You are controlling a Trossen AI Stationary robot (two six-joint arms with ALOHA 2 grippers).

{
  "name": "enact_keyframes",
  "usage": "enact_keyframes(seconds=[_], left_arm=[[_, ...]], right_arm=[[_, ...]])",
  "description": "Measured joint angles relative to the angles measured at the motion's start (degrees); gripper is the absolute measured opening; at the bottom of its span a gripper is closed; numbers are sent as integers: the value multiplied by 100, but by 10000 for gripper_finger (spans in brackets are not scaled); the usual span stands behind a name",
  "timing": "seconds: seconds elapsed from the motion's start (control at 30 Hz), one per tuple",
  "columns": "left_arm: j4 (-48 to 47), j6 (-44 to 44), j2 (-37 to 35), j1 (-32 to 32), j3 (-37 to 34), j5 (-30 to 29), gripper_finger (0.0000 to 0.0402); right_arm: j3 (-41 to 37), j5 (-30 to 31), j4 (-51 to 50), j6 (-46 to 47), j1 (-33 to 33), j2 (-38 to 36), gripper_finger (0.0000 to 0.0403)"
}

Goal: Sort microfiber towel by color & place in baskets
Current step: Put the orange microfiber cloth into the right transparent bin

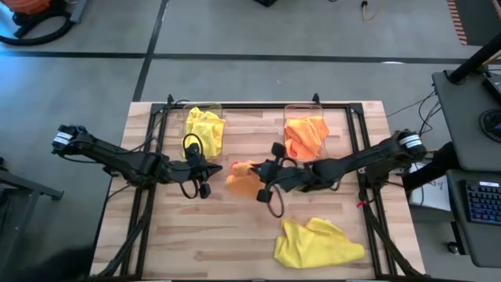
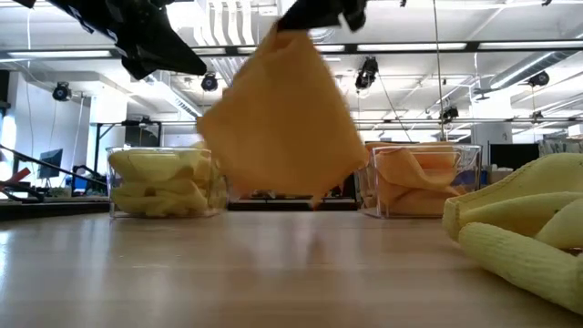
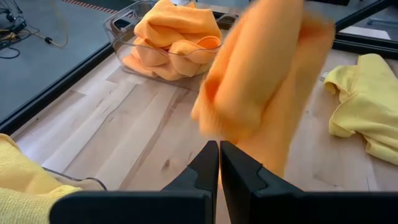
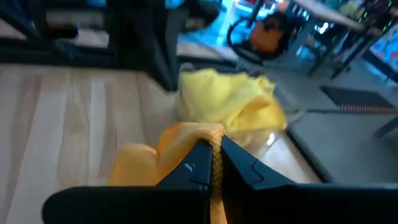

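Sorting is well advanced but not complete. The clear plastic rectangular basket on the left [image 1: 205, 129] holds a pile of bright yellow microfiber towels [image 1: 207, 131], and the matching clear plastic basket on the right [image 1: 306, 133] holds folded orange microfiber towels [image 1: 305, 138]; in the low view both bins sit side by side at the far edge of the wooden slatted table [image 1: 235, 235]. One loose orange microfiber towel [image 1: 243, 178] is in hand: the right gripper [image 1: 264, 174] has its fingers pinched on an edge of it, and the low view shows the cloth hanging clear of the table, between the two baskets and nearer the camera. The left gripper [image 1: 202, 174] waits near the table centre, just beside the hanging cloth, with its fingers pressed together and empty. One crumpled bright yellow microfiber towel [image 1: 317, 243] lies on the table near the front edge, well apart from both baskets. Judged remaining: deliver the held orange cloth to the right basket, then move the yellow cloth to the left basket.
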Motion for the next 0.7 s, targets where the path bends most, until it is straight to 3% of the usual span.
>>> enact_keyframes(seconds=[0.27,0.7], left_arm=[[-18,0,0,0,0,0,0],[-42,0,0,0,0,-1,0]], right_arm=[[0,168,-262,-414,0,-731,9],[0,2586,-1348,-731,-2,-1381,9]])
